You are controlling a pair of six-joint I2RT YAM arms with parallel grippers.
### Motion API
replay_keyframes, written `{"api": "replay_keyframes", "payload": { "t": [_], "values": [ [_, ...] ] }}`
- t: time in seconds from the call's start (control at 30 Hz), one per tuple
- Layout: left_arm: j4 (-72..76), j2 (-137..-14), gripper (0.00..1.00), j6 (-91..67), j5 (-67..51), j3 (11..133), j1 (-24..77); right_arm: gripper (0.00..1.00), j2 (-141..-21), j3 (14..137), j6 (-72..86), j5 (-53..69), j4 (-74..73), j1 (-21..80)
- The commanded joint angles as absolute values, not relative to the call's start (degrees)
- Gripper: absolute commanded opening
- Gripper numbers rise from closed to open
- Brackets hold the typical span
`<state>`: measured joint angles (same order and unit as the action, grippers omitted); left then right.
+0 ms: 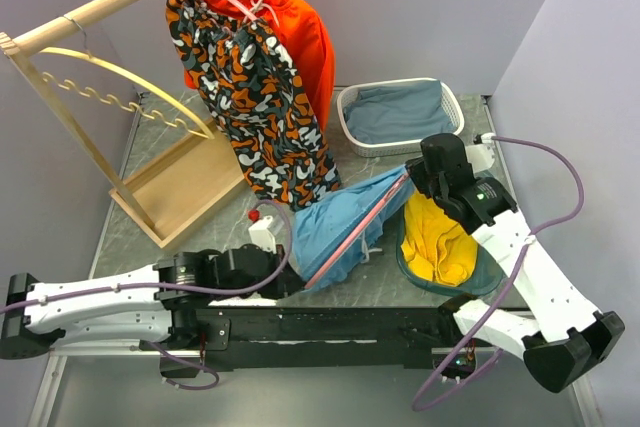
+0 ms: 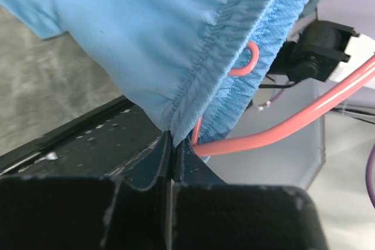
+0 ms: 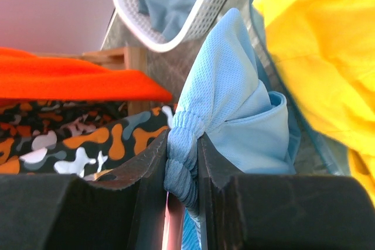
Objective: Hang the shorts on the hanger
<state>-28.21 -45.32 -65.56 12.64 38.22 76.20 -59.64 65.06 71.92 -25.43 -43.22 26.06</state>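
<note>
The light sky-blue shorts (image 1: 345,222) hang stretched between my two grippers above the table's middle. The pink hanger (image 1: 355,232) runs diagonally through them. My left gripper (image 1: 292,273) holds the lower end. In the left wrist view it (image 2: 174,139) is shut on the gathered waistband of the shorts (image 2: 146,45), and the hanger (image 2: 293,124) curves out beside the jaws. My right gripper (image 1: 415,181) holds the upper end. Its wrist view shows it (image 3: 183,156) shut on the bunched waistband of the shorts (image 3: 234,98), with a strip of hanger (image 3: 173,226) between the jaws below.
A wooden rack (image 1: 185,187) at the back left carries camouflage shorts (image 1: 260,107), orange shorts (image 1: 305,37) and a yellow hanger (image 1: 120,87). A white basket (image 1: 346,125) with grey-blue cloth stands at the back right. A yellow garment (image 1: 440,242) lies under the right arm.
</note>
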Motion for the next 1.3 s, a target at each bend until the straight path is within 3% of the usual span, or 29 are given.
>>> {"api": "replay_keyframes", "payload": {
  "t": [0.0, 0.6, 1.03, 1.1, 1.13, 1.2, 1.23, 1.27],
  "values": [
    [-29.88, -46.93, 0.01, -63.9, 3.0, 39.99, 76.64, 0.0, -60.82, 70.83, 68.83, -46.65, -37.27, 24.08],
    [-38.32, -39.73, 0.01, -66.88, -4.39, 37.79, 76.64, 0.0, -65.3, 74.97, 62.58, -54.23, -32.08, 21.61],
    [-28.48, -55.36, 0.03, -61.35, 4.21, 58.09, 73.57, 0.0, -62.23, 72.25, 72.51, -50.81, -37.18, 31.29],
    [-26.38, -58.69, 0.14, -59.61, 5.18, 59.23, 73.13, 0.0, -61.79, 72.25, 72.42, -47.75, -37.0, 31.29],
    [-26.54, -59.75, 0.29, -58.81, 6.14, 59.76, 73.13, 0.0, -61.79, 72.42, 72.25, -46.25, -36.48, 31.29],
    [-27.16, -61.51, 0.36, -56.01, 8.16, 61.69, 73.04, 0.0, -62.22, 73.03, 72.24, -43.52, -37.26, 31.11],
    [-26.98, -61.44, 0.53, -55.2, 10.18, 61.87, 73.12, 0.0, -62.4, 73.47, 72.07, -42.37, -37.96, 31.03],
    [-27.16, -61.17, 0.59, -54.5, 11.24, 62.05, 73.04, 0.0, -62.4, 73.48, 71.81, -41.06, -37.88, 30.76]
  ]
}}
